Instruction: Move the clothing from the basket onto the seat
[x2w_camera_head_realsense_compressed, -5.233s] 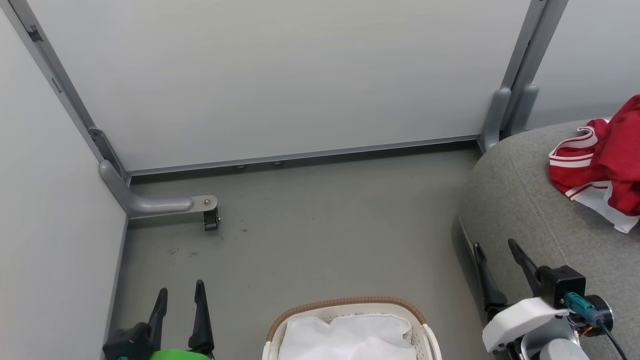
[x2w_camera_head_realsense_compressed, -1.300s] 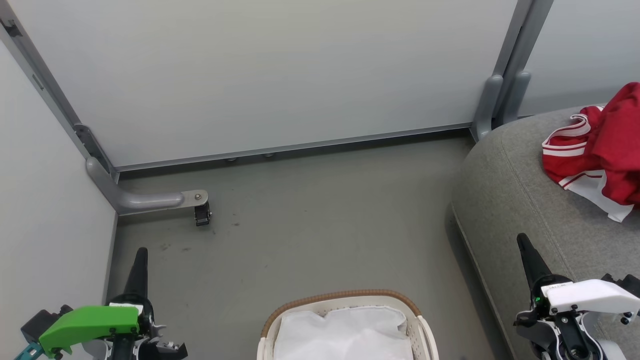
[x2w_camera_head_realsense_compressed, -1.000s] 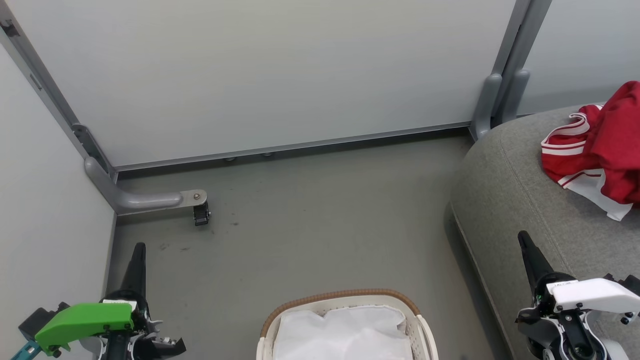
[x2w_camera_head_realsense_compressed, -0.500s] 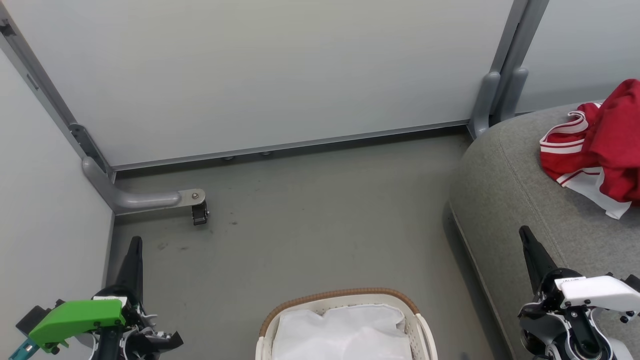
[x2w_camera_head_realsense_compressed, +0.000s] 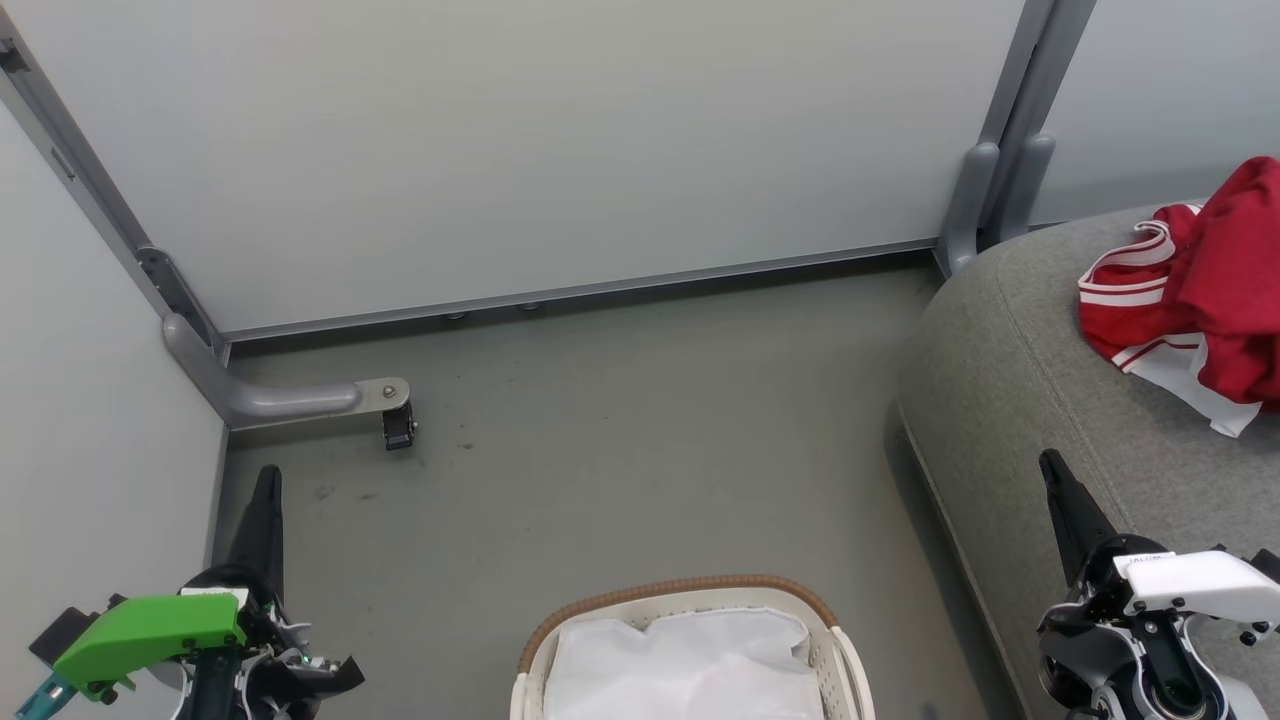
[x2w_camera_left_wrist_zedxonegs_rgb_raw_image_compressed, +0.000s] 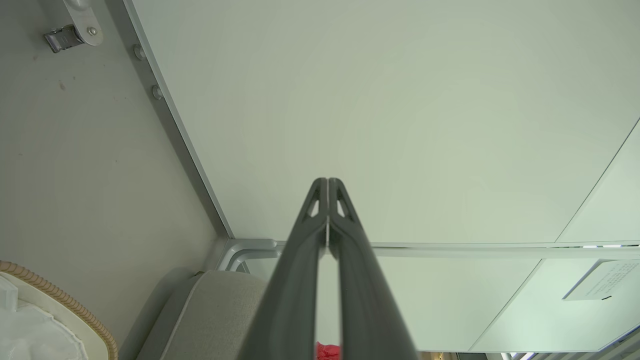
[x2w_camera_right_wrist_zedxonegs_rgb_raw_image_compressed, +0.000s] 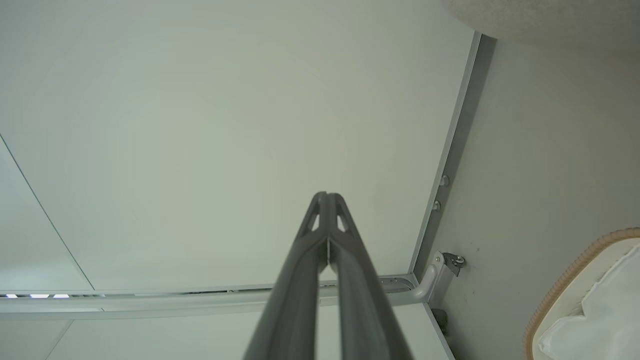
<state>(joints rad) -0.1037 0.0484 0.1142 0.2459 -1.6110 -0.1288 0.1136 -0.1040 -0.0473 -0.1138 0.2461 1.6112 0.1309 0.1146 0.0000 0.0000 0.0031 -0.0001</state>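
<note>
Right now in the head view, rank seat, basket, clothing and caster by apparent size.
1. seat
2-3. basket and clothing: look alike, both cropped by the frame, so not ranked
4. caster

Head looks down; wrists face the wall (x2w_camera_head_realsense_compressed: 550, 150); all share the basket (x2w_camera_head_realsense_compressed: 680, 583).

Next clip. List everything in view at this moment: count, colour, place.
clothing: one heap, red with white trim, on the seat, far right
seat: one, grey, right side
basket: one, white with brown rim, on the floor, bottom centre
white cloth: one, white, inside the basket
partition panels: three, pale grey, left, back and back right
castor foot: one, grey with a black wheel, floor at left
floor: grey
left pincer: dark, shut, holding nothing, lower left
right pincer: dark, shut, holding nothing, lower right by the seat
</note>
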